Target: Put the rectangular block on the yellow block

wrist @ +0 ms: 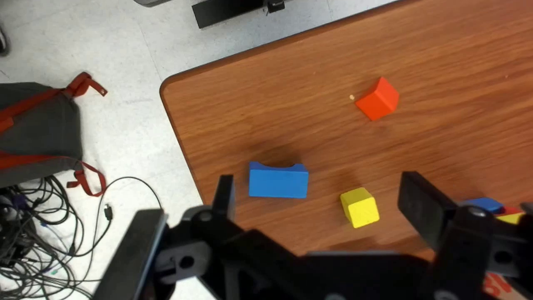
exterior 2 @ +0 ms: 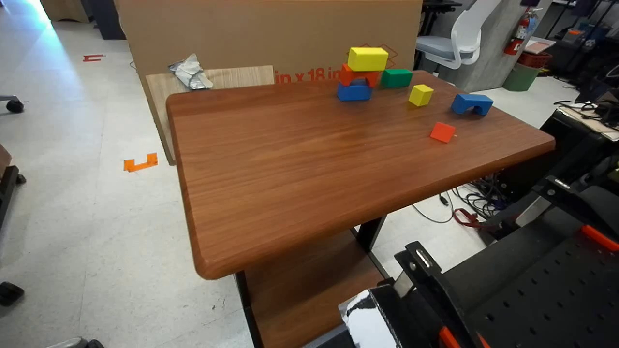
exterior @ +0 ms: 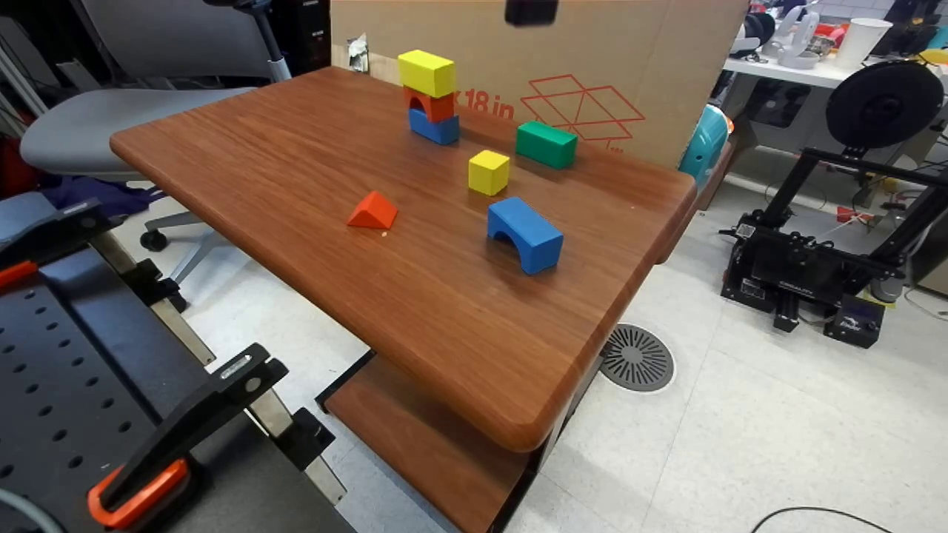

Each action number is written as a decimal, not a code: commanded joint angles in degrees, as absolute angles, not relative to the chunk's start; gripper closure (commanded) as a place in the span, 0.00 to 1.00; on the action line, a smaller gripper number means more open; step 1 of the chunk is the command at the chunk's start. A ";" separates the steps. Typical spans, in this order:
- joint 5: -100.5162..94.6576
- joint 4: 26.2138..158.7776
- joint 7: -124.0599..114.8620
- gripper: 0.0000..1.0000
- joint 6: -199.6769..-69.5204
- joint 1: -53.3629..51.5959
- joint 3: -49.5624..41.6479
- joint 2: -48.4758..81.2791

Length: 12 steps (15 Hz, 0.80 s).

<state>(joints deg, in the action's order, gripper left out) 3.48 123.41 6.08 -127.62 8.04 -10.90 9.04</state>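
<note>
The wider yellow block (exterior: 426, 73) tops a stack in both exterior views (exterior 2: 367, 59), on a red arch over a blue block (exterior: 434, 127); the right finger partly hides the stack in the wrist view (wrist: 511, 218). I cannot tell surely which is the rectangular block. A bright blue oblong block (exterior: 525, 234) stands alone, but has an arch cut in its side; its flat top shows in the wrist view (wrist: 278, 183). The green block (exterior: 546, 144) is a plain oblong by the stack. My gripper (wrist: 318, 185) is open and empty, above the table.
A small yellow cube (exterior: 488, 173) stands between the bright blue arch and the green block. A red triangular block (exterior: 373, 210) lies nearer the table's long edge. A tall cardboard box (exterior 2: 271, 34) stands behind the table (exterior 2: 290, 159), close to the stack.
</note>
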 commanded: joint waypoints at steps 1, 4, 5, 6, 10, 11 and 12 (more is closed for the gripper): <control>5.68 115.85 2.36 0.00 -129.47 9.28 -9.91 18.89; 4.81 111.54 -0.68 0.00 -129.56 9.25 -9.63 24.82; 4.33 109.99 -1.43 0.00 -128.71 9.27 -9.71 26.44; 4.24 108.70 -2.09 0.00 -128.53 9.31 -9.68 28.00; 2.36 105.24 -4.44 0.00 -128.01 8.84 -10.27 32.94; 2.11 104.62 -4.86 0.00 -128.11 8.72 -10.30 33.94; 1.99 104.09 -5.15 0.00 -127.93 8.62 -10.31 34.80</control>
<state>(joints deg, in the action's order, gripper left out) 3.59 107.67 -3.21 -129.35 8.36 -10.51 31.56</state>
